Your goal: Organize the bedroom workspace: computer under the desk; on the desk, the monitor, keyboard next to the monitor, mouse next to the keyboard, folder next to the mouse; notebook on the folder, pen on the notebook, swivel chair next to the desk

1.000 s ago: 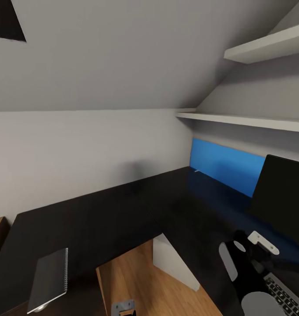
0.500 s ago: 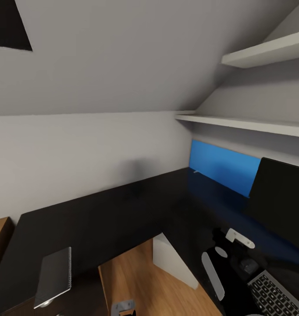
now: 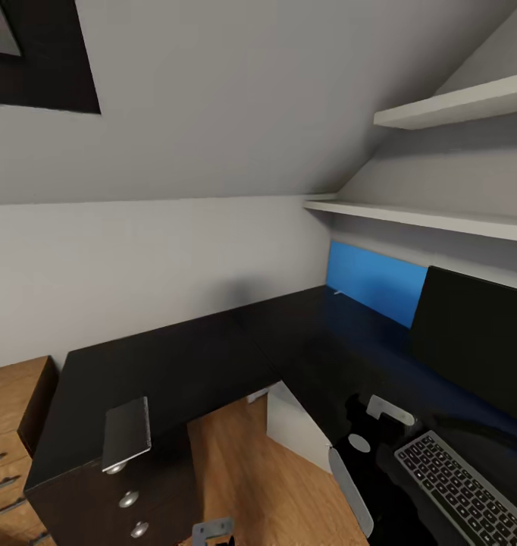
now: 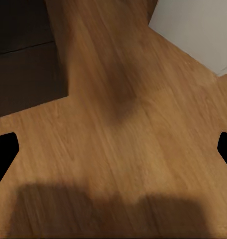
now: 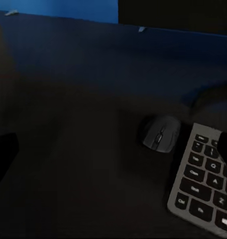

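Two dark fingertips at the frame edges of each wrist view show both claws spread wide and holding nothing. The right claw [image 5: 113, 149] hangs over the black tabletop [image 3: 175, 364], where the mouse [image 5: 161, 133] lies just beside the keyboard [image 3: 463, 485], which is cut off by the frame. The monitor [image 3: 478, 341] is also cropped. The notebook [image 3: 127, 432] lies on the tabletop's left end. The left claw [image 4: 113, 149] faces the wooden floor [image 4: 123, 139] near the computer [image 3: 296, 432], partly hidden under the tabletop.

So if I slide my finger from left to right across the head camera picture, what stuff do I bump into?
Wooden drawer cabinet → notebook on the desk → white computer → right gripper → keyboard → monitor.
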Robot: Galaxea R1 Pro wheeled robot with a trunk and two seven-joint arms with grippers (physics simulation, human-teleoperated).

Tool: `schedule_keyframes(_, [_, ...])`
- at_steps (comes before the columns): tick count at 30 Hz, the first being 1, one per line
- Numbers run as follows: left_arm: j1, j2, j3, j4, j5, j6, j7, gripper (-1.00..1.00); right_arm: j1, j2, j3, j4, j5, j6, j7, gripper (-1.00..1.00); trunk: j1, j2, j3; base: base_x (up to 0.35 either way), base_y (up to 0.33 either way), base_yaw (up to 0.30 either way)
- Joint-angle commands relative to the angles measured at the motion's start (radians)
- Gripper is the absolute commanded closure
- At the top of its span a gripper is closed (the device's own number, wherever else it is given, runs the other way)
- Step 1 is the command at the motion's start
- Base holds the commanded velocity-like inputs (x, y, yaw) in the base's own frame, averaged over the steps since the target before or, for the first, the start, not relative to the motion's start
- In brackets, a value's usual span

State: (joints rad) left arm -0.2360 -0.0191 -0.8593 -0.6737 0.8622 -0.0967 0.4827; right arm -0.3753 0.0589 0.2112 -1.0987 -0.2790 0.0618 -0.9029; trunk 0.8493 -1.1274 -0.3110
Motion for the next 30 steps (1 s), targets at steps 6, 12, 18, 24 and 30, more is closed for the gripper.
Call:
schedule_keyframes(6, [-0.002, 0.001, -0.008, -0.001, 0.01, -0.01, 0.012, -1.0, 0.0, -0.001, 0.069, 0.003, -0.003, 0.006, -0.015, -1.0, -0.001, -0.001, 0.004, -0.079, 0.0, 0.22])
schedule_keyframes(12, [-0.002, 0.002, -0.005, 0.002, 0.015, -0.011, 0.011, -1.0, 0.001, -0.001, 0.146, 0.028, -0.003, 0.006, -0.014, -1.0, -0.001, -0.001, 0.006, -0.005, 0.0, 0.264])
schedule_keyframes(18, [-0.002, 0.004, -0.006, 0.003, 0.015, -0.011, 0.012, -1.0, 0.001, -0.001, 0.158, 0.035, -0.003, 0.006, -0.013, -1.0, -0.001, -0.001, 0.006, -0.001, 0.0, 0.276])
schedule_keyframes(24, [-0.002, 0.004, -0.006, 0.003, 0.015, -0.012, 0.013, -1.0, 0.001, 0.0, 0.168, 0.077, -0.003, 0.004, -0.006, -1.0, -0.001, -0.001, 0.006, 0.0, 0.0, 0.279])
schedule_keyframes(30, [-0.002, 0.004, -0.004, 0.003, 0.016, -0.012, 0.013, -1.0, 0.001, 0.005, 0.218, 0.151, -0.003, -0.004, -0.002, -1.0, -0.001, -0.001, 0.004, 0.0, 0.0, 0.271])
